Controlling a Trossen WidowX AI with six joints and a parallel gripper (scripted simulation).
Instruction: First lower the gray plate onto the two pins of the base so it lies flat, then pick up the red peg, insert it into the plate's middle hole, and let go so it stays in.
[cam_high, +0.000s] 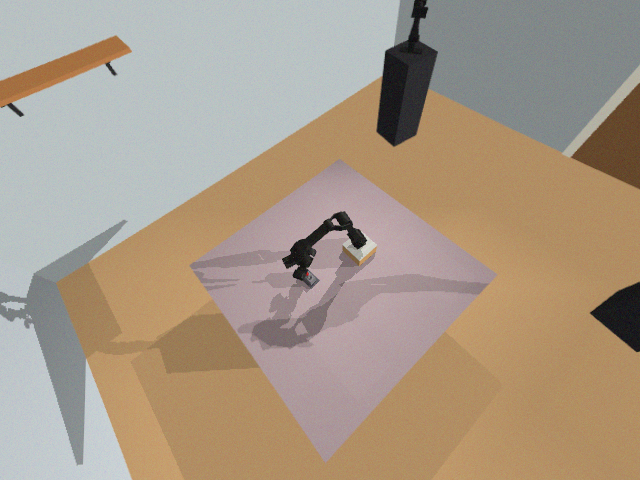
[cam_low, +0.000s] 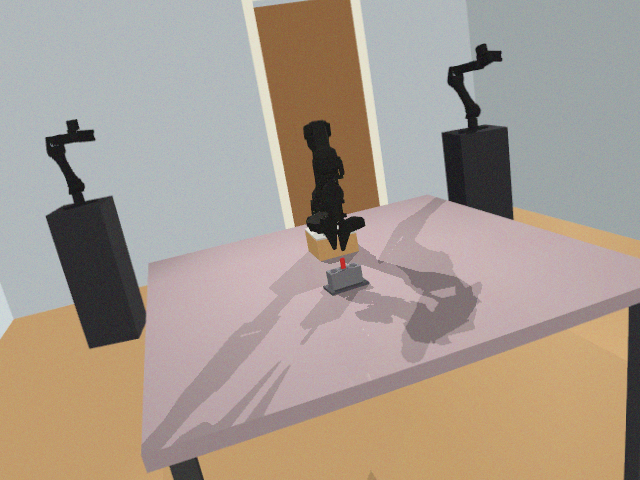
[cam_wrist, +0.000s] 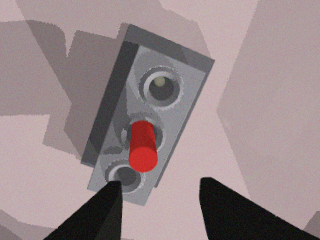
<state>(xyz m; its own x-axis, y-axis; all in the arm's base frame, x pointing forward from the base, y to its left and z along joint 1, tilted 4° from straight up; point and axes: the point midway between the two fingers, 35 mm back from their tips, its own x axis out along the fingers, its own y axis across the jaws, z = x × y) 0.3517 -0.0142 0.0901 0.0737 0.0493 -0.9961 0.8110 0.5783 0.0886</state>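
Note:
The gray plate (cam_high: 311, 281) (cam_low: 345, 279) (cam_wrist: 172, 117) is a block with three holes in a row. It sits level on the dark base (cam_low: 366, 282) (cam_wrist: 170, 49). A pale pin tip (cam_wrist: 159, 81) shows inside the far end hole in the wrist view; no pin can be made out in the near end hole. The red peg (cam_high: 307, 274) (cam_low: 342, 263) (cam_wrist: 143, 150) stands about upright in the middle hole, its upper part sticking out. How deep it sits is hidden. My gripper (cam_low: 339, 249) (cam_wrist: 160, 190) is open and empty, just above the peg and clear of it.
A wooden block with a white top (cam_high: 353, 253) (cam_low: 332, 250) stands under the arm's base, behind the plate. All stand on a pinkish table (cam_high: 330, 413) (cam_low: 542, 289). Two other arms stand on black pedestals (cam_low: 90, 268) (cam_low: 480, 170) beyond the table.

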